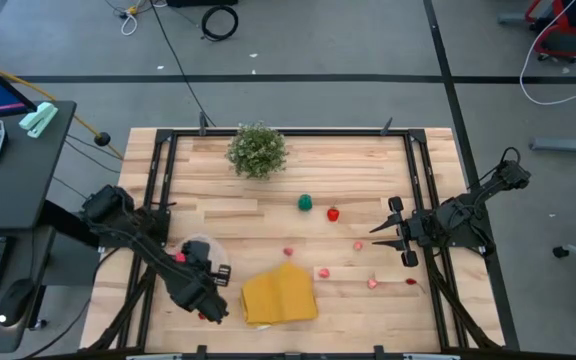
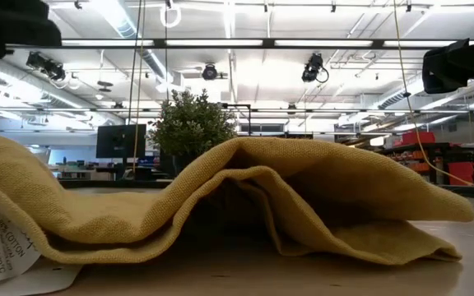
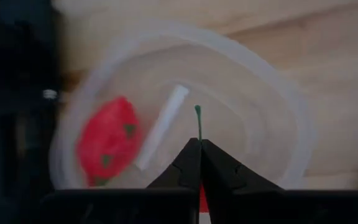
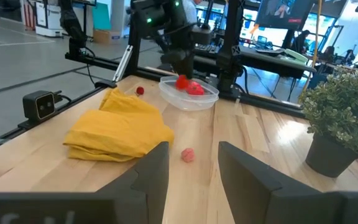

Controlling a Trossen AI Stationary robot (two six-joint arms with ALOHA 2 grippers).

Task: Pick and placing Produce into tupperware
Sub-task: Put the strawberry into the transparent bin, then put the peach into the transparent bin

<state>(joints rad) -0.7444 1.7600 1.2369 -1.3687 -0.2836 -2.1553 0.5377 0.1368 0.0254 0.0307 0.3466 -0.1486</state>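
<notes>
The tupperware (image 1: pixel 212 246) (image 3: pixel 272 93) stands at the table's near left, beside the folded yellow cloth (image 1: pixel 280 295). A red strawberry-like piece of produce (image 3: pixel 107 140) lies in it. My left gripper (image 3: pixel 199 142) (image 4: pixel 182 70) hovers over the tupperware, shut on a small red piece of produce (image 4: pixel 182 81) with a green stem. More produce lies on the table: a green piece (image 1: pixel 306 203), a red piece (image 1: pixel 333 213) and several pink ones such as (image 1: pixel 289 251). My right gripper (image 1: pixel 400 230) (image 4: pixel 193 163) waits open at the right edge. My left gripper pinches the red produce between its two fingertips, from above and slanting down. The green stem (image 3: pixel 198 119) sticks out past the tips and the red body (image 3: pixel 202 198) shows behind them. The piece hangs clear above the tupperware's inside.
A bushy potted plant (image 1: pixel 258 150) stands at the far middle. A small red piece (image 1: pixel 204 316) lies near the front edge, left of the cloth. A white strip (image 3: pixel 163 124) lies in the tupperware. Bare wood spreads between the cloth and the plant.
</notes>
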